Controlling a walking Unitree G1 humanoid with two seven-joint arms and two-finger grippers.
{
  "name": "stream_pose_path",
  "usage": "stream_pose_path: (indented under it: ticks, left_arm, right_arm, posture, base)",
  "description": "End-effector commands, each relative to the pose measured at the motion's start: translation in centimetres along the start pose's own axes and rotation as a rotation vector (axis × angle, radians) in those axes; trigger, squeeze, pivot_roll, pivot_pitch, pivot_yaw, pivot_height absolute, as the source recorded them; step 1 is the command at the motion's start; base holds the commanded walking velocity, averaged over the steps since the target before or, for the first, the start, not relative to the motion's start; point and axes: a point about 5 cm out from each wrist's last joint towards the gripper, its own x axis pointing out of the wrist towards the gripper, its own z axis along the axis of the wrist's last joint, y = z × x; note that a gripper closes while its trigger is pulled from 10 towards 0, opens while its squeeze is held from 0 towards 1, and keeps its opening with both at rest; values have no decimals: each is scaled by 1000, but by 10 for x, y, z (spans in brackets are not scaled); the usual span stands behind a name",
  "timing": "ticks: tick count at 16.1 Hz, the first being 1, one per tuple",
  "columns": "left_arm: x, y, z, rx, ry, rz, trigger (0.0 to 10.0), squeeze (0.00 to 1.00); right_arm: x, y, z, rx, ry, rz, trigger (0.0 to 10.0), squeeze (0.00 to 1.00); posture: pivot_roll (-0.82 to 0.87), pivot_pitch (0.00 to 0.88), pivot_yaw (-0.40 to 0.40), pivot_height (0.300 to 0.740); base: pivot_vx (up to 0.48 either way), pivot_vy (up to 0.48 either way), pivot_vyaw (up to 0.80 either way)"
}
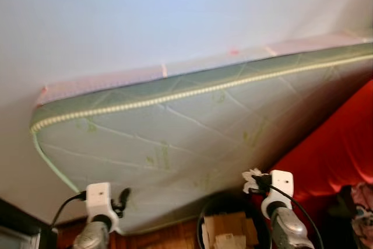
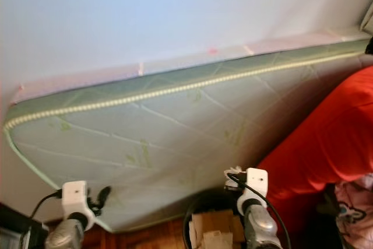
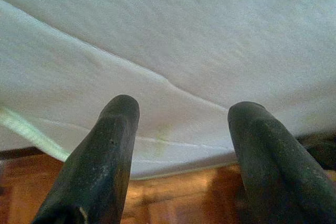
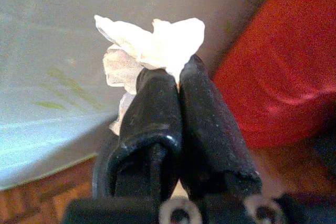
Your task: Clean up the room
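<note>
The crumpled tissue (image 4: 152,43) sits pinched between the tips of the right claw (image 4: 177,85), low and right of centre in the head view, in front of the green quilted mattress (image 1: 175,138) leaning on the wall. Just below it is what looks like a dark round bin (image 1: 233,225) holding cardboard, though it's partly cut off. I'd bring the wad squarely over that opening before letting go, since tissue drifts. The left claw (image 3: 181,145) hangs wide open, holding nothing, at lower left.
</note>
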Motion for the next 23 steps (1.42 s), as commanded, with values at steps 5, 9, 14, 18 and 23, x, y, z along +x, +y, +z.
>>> stream_pose_path:
  ticks: [5,9,14,18,23]
  left_arm:
    - [-26,-9,-11,17,-64,-35,10000,0]
    - [-40,-5,-7,25,-81,-31,10000,0]
    - [-40,-8,5,27,-95,-39,10000,0]
    - [-42,-7,4,27,-74,-37,10000,0]
    - [-45,-8,0,22,-59,-34,10000,0]
  right_arm:
    - [-3,-8,3,-8,-47,-34,10000,0]
    - [2,0,10,38,-62,-30,10000,0]
    - [4,6,8,56,-27,-10,10000,0]
    - [-1,9,-8,71,37,51,10000,0]
    - [-3,14,-13,36,56,104,10000,0]
  posture:
    - [217,266,-37,740]
    - [234,284,-37,740]
    - [237,294,-28,740]
    - [238,303,-28,740]
    - [239,318,-31,740]
  base:
    - [0,0,0]
    - [0,0,0]
    - [0,0,0]
    - [0,0,0]
    - [0,0,0]
